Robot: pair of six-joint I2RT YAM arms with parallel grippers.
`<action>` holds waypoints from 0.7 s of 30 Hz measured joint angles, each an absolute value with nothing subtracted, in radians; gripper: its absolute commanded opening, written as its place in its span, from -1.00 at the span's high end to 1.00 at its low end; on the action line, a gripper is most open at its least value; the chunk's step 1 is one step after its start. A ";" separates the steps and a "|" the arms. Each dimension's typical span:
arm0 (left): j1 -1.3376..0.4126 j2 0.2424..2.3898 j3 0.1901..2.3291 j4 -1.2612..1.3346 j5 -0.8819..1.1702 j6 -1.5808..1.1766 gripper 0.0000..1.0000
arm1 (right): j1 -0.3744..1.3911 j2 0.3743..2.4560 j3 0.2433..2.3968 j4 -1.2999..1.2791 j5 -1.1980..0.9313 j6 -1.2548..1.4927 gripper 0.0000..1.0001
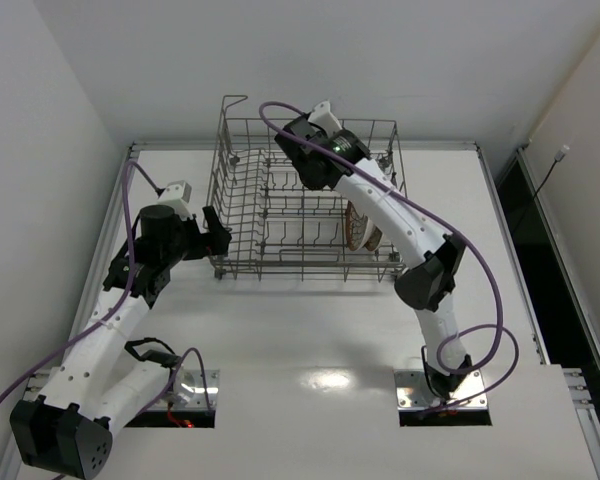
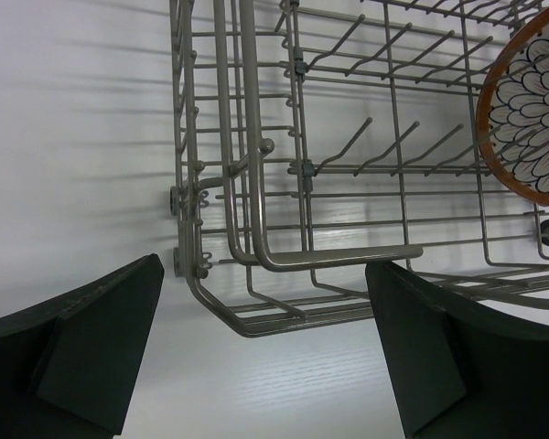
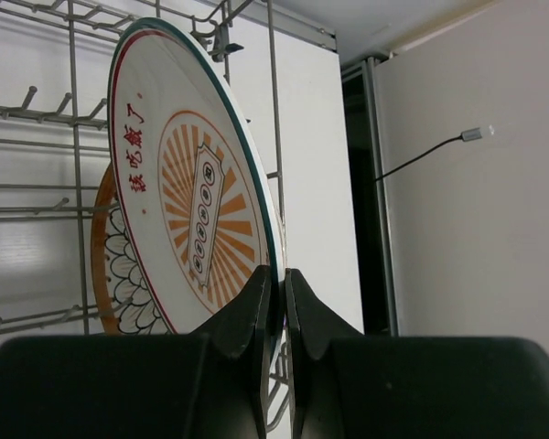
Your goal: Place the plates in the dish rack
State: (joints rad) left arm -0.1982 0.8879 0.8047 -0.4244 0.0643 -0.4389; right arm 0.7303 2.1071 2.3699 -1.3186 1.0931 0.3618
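Observation:
The grey wire dish rack [image 1: 280,205] stands at the table's middle back. Brown-rimmed petal plates [image 1: 358,228] stand upright in its right front part; one shows in the left wrist view [image 2: 531,110] and one in the right wrist view [image 3: 119,265]. My right gripper [image 3: 281,283] is shut on the rim of the dark-rimmed sunburst plate [image 3: 188,210] and holds it upright over the rack, next to a brown-rimmed plate. My left gripper [image 1: 212,235] is open and empty, raised beside the rack's left front corner [image 2: 210,293].
The rack's tall handle loop [image 1: 235,100] rises at its back left corner. White walls close in the table on the left and right. A dark gap [image 1: 540,250] runs along the table's right edge.

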 measured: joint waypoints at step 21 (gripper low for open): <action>-0.198 0.888 0.805 -0.425 0.065 -0.446 -0.85 | 0.762 2.186 2.383 -1.357 1.047 0.346 1.00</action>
State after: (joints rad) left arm -0.1982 0.8879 0.8047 -0.4248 0.0654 -0.4458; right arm 0.7616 2.1857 2.3833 -1.3571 1.0473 0.3462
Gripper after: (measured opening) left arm 0.925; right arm 0.044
